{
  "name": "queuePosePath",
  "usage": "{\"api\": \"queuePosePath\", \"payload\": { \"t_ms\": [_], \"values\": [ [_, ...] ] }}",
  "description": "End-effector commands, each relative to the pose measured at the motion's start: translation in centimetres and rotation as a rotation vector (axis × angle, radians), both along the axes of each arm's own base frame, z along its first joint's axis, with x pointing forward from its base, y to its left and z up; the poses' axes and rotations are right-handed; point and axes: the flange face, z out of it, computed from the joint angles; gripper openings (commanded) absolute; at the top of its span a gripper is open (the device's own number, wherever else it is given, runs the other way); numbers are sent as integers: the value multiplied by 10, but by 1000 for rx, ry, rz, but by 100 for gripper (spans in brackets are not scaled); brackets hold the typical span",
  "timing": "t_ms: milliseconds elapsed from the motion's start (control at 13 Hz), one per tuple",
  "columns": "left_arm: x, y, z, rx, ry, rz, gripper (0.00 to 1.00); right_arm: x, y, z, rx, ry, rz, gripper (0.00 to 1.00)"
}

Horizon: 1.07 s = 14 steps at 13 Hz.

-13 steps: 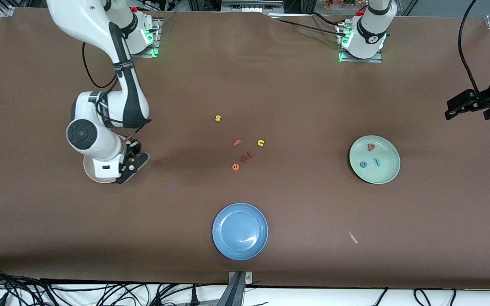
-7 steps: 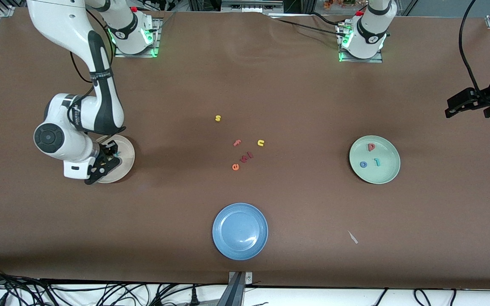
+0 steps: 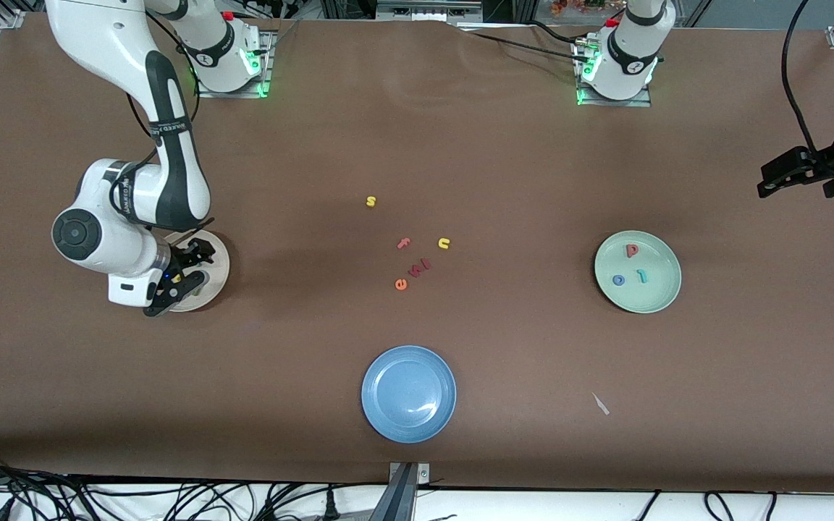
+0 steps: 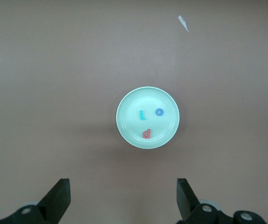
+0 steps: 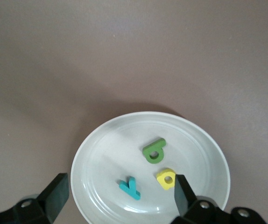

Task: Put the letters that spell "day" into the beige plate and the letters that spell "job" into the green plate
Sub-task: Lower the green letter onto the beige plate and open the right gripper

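My right gripper [image 3: 191, 266] hangs open low over the beige plate [image 3: 218, 262], covering part of it. In the right wrist view the beige plate [image 5: 103, 158] holds a green looped letter [image 5: 154, 151], a yellow looped letter [image 5: 165, 179] and a teal Y [image 5: 130, 188]. The Y lies flat between the spread jaws of my right gripper [image 5: 119, 187], touching neither. The green plate [image 3: 657, 291] holds a pink-red letter [image 3: 632, 250], a blue o [image 3: 618, 280] and a teal j [image 3: 641, 276]. My left gripper [image 3: 772, 181] waits open in the air at the left arm's end, holding nothing.
A blue plate [image 3: 388, 376] sits near the front edge. Loose letters lie mid-table: a yellow s [image 3: 371, 201], a pink f [image 3: 403, 243], a yellow u [image 3: 444, 243], an orange e [image 3: 400, 284] and red pieces [image 3: 420, 267]. A paper scrap [image 3: 600, 404] lies beside the blue plate.
My right gripper shifted over the beige plate toward the right arm's end, then opened. The teal Y it carried now lies in the plate. The left arm stayed still.
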Motion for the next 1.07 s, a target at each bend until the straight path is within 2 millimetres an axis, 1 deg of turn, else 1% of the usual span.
{"api": "queuePosePath", "payload": {
  "t_ms": [0,154,230,307,384,461,537,614,691,844,998],
  "values": [
    [-1,1,15,-20,-15,-6,100,5,10,21,28,17,-86,100],
    [-1,2,16,-20,-16,-3,100,9,24,36,30,35,-133,100],
    [-1,3,16,-20,-16,-2,100,8,26,46,50,39,-163,100],
    [-1,3,16,-20,-16,-2,100,6,30,46,68,51,-218,100],
    [-1,3,16,-20,-18,-2,100,4,33,55,90,52,-267,100],
    [-1,3,16,-20,-16,-2,100,2,31,59,106,56,-295,100],
    [-1,2,16,-20,-18,-2,100,-1,37,61,121,75,-295,100],
    [-1,2,16,-20,-16,-3,100,-2,35,64,108,86,-327,100],
    [-1,3,15,-20,-15,-2,100,-5,42,69,71,84,-362,100],
    [-1,2,16,-20,-16,-5,100,-14,62,90,-5,79,-429,100],
    [-1,1,15,-20,-15,-6,100,-23,74,119,-26,58,-479,100]
  ]
}}
